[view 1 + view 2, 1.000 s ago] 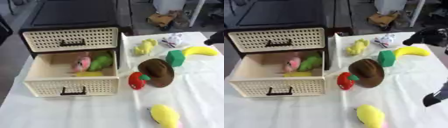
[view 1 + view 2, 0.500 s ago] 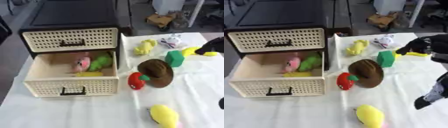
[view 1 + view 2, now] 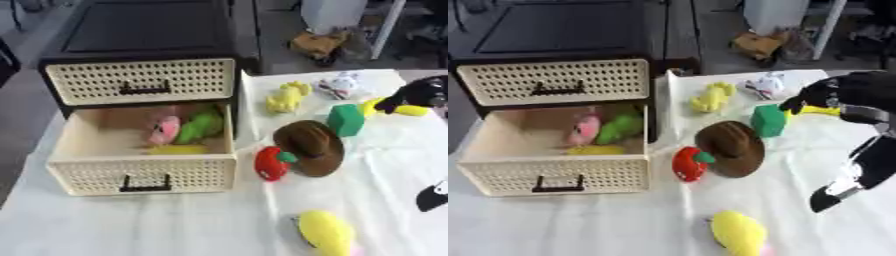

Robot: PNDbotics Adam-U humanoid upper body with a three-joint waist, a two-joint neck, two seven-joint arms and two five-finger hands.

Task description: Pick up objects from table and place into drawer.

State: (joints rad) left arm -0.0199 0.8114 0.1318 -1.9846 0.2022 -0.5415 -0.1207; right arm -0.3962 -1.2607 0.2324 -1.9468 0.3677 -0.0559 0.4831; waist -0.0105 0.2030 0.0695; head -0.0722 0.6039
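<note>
The cream drawer (image 3: 144, 172) of the black-framed cabinet (image 3: 140, 87) stands pulled out, with pink, green and yellow toys inside. On the white cloth lie a yellow duck toy (image 3: 712, 96), a white toy (image 3: 765, 86), a green cube (image 3: 768, 120), a banana (image 3: 409, 110), a brown hat (image 3: 730, 147), a red fruit (image 3: 689, 163) and a yellow lemon toy (image 3: 738, 232). My right hand (image 3: 842, 92) hovers open over the banana, fingertips down beside the green cube's right side, holding nothing. The left hand is out of sight.
A black and silver part of my right arm (image 3: 855, 175) hangs low at the right edge, over the cloth. Beyond the table's far edge are a dark floor, a brown heap (image 3: 319, 45) and white furniture.
My right hand has come in from the right edge and moved left, over the banana beside the green cube. The toys have not moved.
</note>
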